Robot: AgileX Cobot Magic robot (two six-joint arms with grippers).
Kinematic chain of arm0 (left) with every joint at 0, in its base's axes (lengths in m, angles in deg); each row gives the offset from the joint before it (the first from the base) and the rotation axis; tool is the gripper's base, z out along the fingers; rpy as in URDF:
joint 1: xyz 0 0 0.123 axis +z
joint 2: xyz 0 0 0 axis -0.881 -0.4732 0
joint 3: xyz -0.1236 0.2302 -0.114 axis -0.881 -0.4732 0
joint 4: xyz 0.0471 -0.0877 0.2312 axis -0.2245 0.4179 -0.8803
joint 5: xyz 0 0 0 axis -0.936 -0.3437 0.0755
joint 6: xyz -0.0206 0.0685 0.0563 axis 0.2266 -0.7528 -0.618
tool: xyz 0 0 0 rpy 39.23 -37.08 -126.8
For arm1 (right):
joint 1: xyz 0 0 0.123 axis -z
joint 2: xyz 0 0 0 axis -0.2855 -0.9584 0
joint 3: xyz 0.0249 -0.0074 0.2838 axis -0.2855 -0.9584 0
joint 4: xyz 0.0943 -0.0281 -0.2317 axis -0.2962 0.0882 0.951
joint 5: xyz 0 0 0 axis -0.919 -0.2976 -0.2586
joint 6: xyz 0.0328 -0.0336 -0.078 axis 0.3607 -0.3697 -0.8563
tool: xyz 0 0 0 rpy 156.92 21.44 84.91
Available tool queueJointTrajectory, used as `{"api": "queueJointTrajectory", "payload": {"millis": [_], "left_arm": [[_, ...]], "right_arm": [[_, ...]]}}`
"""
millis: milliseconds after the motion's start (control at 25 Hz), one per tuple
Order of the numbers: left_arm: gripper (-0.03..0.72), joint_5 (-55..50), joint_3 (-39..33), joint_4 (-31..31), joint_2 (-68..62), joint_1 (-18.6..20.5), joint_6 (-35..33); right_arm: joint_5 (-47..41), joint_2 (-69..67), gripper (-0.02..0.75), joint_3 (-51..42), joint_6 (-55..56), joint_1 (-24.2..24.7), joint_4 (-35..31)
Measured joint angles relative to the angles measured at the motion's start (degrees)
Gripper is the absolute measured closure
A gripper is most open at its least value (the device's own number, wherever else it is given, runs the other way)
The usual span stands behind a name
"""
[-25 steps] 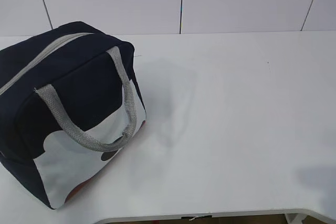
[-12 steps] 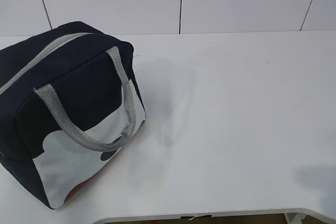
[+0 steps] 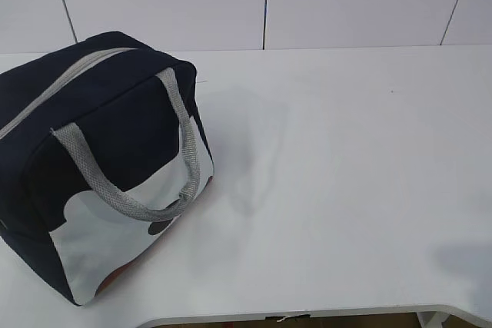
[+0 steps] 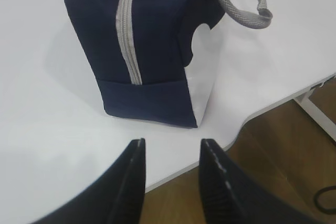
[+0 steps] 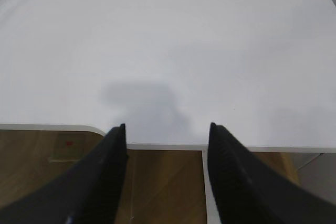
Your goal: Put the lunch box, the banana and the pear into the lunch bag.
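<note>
The lunch bag (image 3: 100, 167) looks soft and floppy, zipped shut on the tabletop (image 3: 346, 190). Grab its grey handle (image 3: 115, 190). The left tool (image 4: 170, 156) and right tool (image 5: 167, 135) are both open and empty.

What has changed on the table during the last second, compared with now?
Nothing visibly changed. The lunch bag stands zipped shut in the same place on the white table, and nothing was taken hold of or let go.
</note>
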Motion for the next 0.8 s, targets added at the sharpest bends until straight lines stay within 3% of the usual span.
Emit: {"api": "queueJointTrajectory", "payload": {"millis": [800], "left_arm": [[0.446, 0.0, 0.0, 0.0, 0.0, 0.0, 0.0]], "right_arm": [[0.0, 0.0, 0.317, -0.08, 0.0, 0.0, 0.0]]}}
